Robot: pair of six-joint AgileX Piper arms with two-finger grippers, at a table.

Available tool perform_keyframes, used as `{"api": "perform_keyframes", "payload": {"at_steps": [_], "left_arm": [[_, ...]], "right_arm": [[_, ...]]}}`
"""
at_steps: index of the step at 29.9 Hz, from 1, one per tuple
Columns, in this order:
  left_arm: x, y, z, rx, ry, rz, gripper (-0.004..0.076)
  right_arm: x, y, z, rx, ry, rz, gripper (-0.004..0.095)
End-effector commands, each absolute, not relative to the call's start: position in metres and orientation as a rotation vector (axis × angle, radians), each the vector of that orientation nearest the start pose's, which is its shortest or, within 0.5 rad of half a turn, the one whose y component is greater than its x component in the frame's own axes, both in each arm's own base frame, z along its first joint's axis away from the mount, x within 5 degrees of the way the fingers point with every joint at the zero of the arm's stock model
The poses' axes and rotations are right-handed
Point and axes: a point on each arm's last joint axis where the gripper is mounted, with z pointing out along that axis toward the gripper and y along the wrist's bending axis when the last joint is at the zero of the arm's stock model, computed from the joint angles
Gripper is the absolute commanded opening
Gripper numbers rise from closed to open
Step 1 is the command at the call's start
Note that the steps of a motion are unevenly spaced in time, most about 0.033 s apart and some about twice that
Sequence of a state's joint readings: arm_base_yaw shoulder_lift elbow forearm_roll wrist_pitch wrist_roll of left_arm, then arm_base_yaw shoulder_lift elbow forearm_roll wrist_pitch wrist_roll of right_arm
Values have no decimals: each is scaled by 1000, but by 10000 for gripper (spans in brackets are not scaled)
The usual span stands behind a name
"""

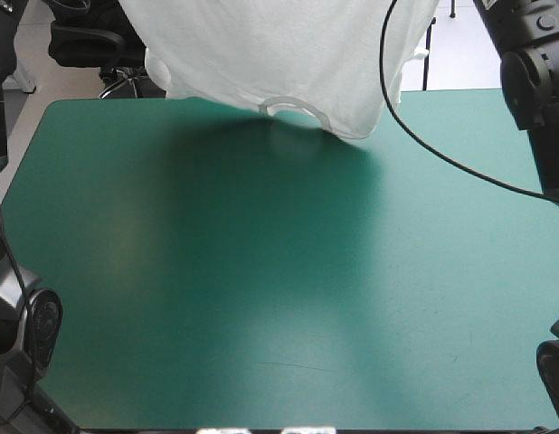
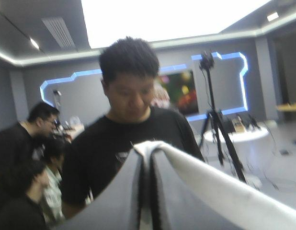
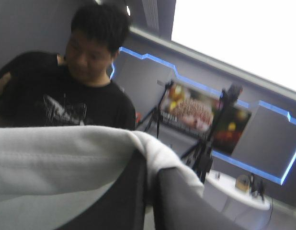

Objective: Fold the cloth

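The white T-shirt (image 1: pixel 270 45) hangs lifted over the table's far edge, upside down, its round collar (image 1: pixel 295 107) lowest and close to the teal-green cover. Neither gripper shows in the high view; both are above its top edge. In the left wrist view my left gripper (image 2: pixel 147 152) is shut on the T-shirt (image 2: pixel 224 191), whose hem drapes over the black fingertips. In the right wrist view my right gripper (image 3: pixel 149 160) is likewise shut on the T-shirt (image 3: pixel 52 158), a thick white edge folded across its tips. Both wrist views look level into the room.
The teal-green cover (image 1: pixel 261 298) lies bare beneath, with the shirt's shadow across its far middle. My left arm (image 1: pixel 4 54) rises along the table's left side and my right arm (image 1: pixel 533 63) along the right side.
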State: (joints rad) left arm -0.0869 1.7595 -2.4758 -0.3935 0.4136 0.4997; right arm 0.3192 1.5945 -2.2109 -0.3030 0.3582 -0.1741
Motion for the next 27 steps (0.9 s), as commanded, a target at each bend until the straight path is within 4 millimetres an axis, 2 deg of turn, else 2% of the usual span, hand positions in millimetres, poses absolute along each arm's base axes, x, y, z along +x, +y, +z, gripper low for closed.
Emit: {"api": "perform_keyframes", "payload": {"at_steps": [1,4,7,11,13,16,22,27], "left_arm": [[320,-50,615,338,1298,-129,-17],[344,-57,570,386,1598,-213,-17],[365,-54,521,358,1887,-214,-17],[379,-48,456,333,2213,-148,-17],[378,-47,432,358,2313,-144,-17],[369,-48,399,404,2436,-158,-17],[320,-39,353,485,2596,-99,-17],[271,-31,342,455,2617,-51,-17]], "right_arm": [[295,70,603,-325,1323,-155,-18],[318,67,562,-366,1549,-135,-18],[332,67,517,-400,1767,-75,-18],[333,68,463,-446,1985,-18,-17],[327,69,437,-480,2075,11,-17],[308,70,407,-511,2189,71,-17],[255,61,360,-557,2346,110,-18],[214,55,331,-593,2502,144,-17]]}}
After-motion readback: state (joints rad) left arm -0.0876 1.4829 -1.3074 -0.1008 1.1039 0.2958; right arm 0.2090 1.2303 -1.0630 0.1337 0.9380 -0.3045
